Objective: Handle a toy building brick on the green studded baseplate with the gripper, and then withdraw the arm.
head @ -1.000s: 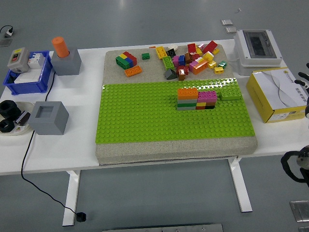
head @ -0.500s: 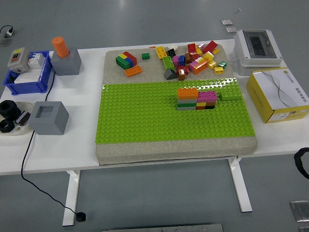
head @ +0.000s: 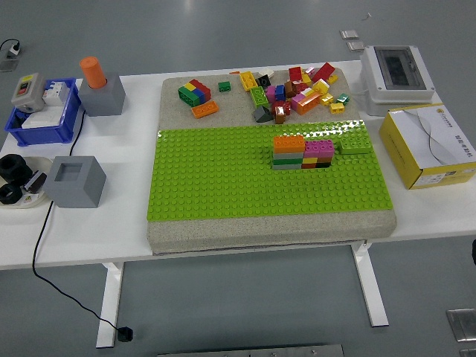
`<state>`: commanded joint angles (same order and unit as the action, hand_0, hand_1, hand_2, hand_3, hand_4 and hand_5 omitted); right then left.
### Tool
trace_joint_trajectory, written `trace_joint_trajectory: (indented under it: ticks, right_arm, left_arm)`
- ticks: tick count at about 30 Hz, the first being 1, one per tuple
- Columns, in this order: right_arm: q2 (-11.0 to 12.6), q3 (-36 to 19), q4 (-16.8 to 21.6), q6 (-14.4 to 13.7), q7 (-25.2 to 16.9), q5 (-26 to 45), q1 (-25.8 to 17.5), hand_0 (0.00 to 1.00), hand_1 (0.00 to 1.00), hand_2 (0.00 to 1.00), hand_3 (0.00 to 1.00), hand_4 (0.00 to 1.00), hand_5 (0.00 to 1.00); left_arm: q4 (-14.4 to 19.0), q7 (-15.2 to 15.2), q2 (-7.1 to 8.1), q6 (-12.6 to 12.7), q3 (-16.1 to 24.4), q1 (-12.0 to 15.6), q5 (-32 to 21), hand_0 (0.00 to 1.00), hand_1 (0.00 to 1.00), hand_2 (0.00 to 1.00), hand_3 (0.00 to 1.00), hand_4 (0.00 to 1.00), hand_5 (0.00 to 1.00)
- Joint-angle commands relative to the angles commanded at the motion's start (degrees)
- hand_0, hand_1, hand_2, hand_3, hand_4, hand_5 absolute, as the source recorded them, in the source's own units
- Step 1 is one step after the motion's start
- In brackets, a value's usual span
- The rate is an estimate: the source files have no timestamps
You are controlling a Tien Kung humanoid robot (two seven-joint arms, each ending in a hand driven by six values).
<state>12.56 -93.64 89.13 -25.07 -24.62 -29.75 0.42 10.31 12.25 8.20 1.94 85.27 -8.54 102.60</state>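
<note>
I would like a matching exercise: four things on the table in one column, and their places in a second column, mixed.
Things:
1. orange cylinder
2. yellow box
3. blue bin
4. green baseplate

Places:
A. right edge of the table
B. middle, on the grey mat
C. far left, holding white parts
D. standing in a grey block, back left

Pairs: 1-D, 2-A, 3-C, 4-B

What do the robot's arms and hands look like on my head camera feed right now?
Almost nothing of them shows. The only trace is a thin black sliver at the picture's right edge, probably part of the right arm or hand. It is too small to make out shape, fingers, cables or markings. The left arm is out of view.
</note>
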Motion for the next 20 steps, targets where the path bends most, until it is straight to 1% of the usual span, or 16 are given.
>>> trace_joint_trajectory:
  ticks: [2,5,7,8,9,13,14,16,20]
  right_arm:
    - [-0.18,-0.22,0.12,0.05,0.00,0.11,-0.20,0.379,0.427,0.550,0.604,0.821,0.496]
    - [-0.45,-0.38,0.18,0.08,0.01,0.14,-0.51,0.379,0.427,0.550,0.604,0.821,0.496]
    - [-0.53,-0.67,0.15,0.00,-0.01,0.09,-0.64,0.379,0.427,0.550,0.604,0.821,0.496]
    - [-0.52,-0.78,0.14,-0.04,0.01,0.04,-0.65,0.379,0.427,0.550,0.604,0.821,0.496]
    - [-0.49,-0.87,0.14,-0.06,0.03,-0.05,-0.63,0.380,0.426,0.550,0.606,0.818,0.498]
    - [-0.39,-0.78,0.16,-0.06,0.33,-0.67,-0.38,0.380,0.426,0.550,0.606,0.818,0.498]
    - [-0.42,-0.63,0.12,-0.03,0.50,-0.87,-0.34,0.381,0.426,0.553,0.605,0.815,0.501]
    - [-0.43,-0.38,0.06,0.03,0.75,-1.17,-0.27,0.381,0.426,0.553,0.605,0.815,0.501]
    - [-0.26,0.04,0.15,0.10,1.15,-1.91,0.19,0.381,0.426,0.553,0.605,0.815,0.501]
  left_arm:
    - [0.00,-0.37,0.01,0.09,-0.09,-0.26,-0.04,0.779,0.791,0.735,0.440,0.570,0.302]
    - [0.00,-0.25,0.10,-0.42,1.53,-0.43,1.22,0.779,0.791,0.735,0.440,0.570,0.302]
    - [0.00,0.20,0.19,-1.23,3.39,-0.45,1.88,0.779,0.791,0.735,0.440,0.570,0.302]
    - [0.00,0.38,0.23,-1.55,3.80,-0.46,1.76,0.784,0.797,0.743,0.458,0.600,0.294]
    - [0.00,0.51,0.26,-1.84,4.05,-0.47,1.56,0.784,0.797,0.743,0.458,0.600,0.294]
    - [0.00,0.20,0.37,-2.66,4.34,-0.50,1.40,0.784,0.797,0.743,0.458,0.600,0.294]
    - [0.00,-0.13,0.37,-2.59,4.38,-0.43,1.58,0.780,0.795,0.742,0.459,0.586,0.274]
    - [0.00,-0.40,0.38,-2.39,4.25,-0.27,1.73,0.780,0.795,0.742,0.459,0.586,0.274]
    - [0.00,0.03,0.34,-2.01,3.28,-0.02,2.02,0.780,0.795,0.742,0.459,0.586,0.274]
